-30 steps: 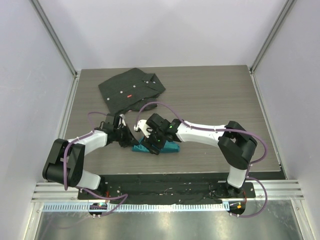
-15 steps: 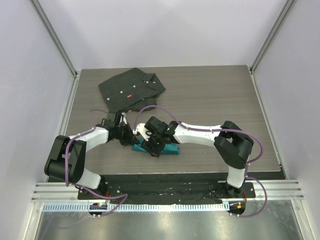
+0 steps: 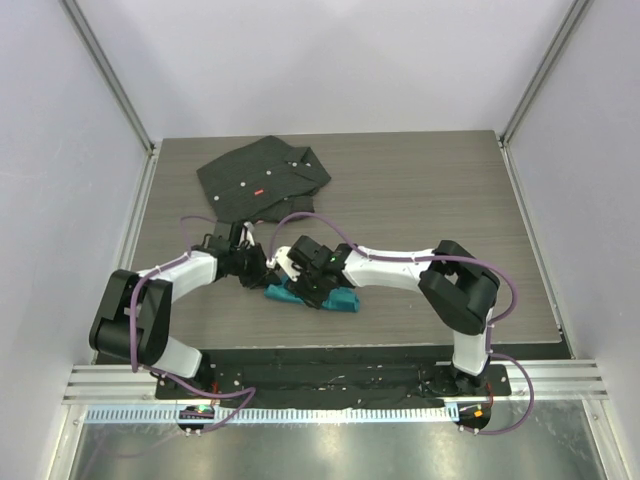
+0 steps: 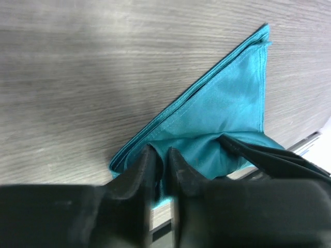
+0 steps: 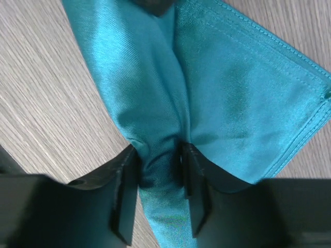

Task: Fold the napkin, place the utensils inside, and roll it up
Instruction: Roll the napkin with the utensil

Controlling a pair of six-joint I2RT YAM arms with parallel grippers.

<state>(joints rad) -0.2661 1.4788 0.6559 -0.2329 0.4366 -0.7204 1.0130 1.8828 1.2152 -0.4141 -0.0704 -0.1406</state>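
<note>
Lying near the front middle of the grey wood-grain surface (image 3: 430, 200), the napkin (image 5: 232, 88) is showing as a folded teal cloth with stitched hems stacked along its edges. One pointed corner is reaching away in the left wrist view. Both arms are bending in over it from their own sides. From above they are covering most of it, so only teal ends are peeking out to the left and right beneath them.

The right gripper (image 5: 158, 155) is standing over the cloth and pinching a raised ridge of it. The fabric is bunching up between the two dark fingers (image 5: 124, 191), touching both inner faces and creasing away from them in a long fold.

The left gripper (image 4: 160, 152) is sitting at the napkin's folded edge, low against the surface, with its jaws standing narrow and only a thin slit between them. A little teal is showing at the mouth of that slit. The view is too close and dark to say whether any cloth is being clamped there, so I cannot tell if it is gripping or merely touching. Just to the right in that view, a dark shape, probably part of the other gripper, is pressing on the cloth.

Farther back and to the left, well apart from the napkin, a black buttoned shirt (image 3: 262, 180) with a small red tag is lying crumpled on the surface.
</note>
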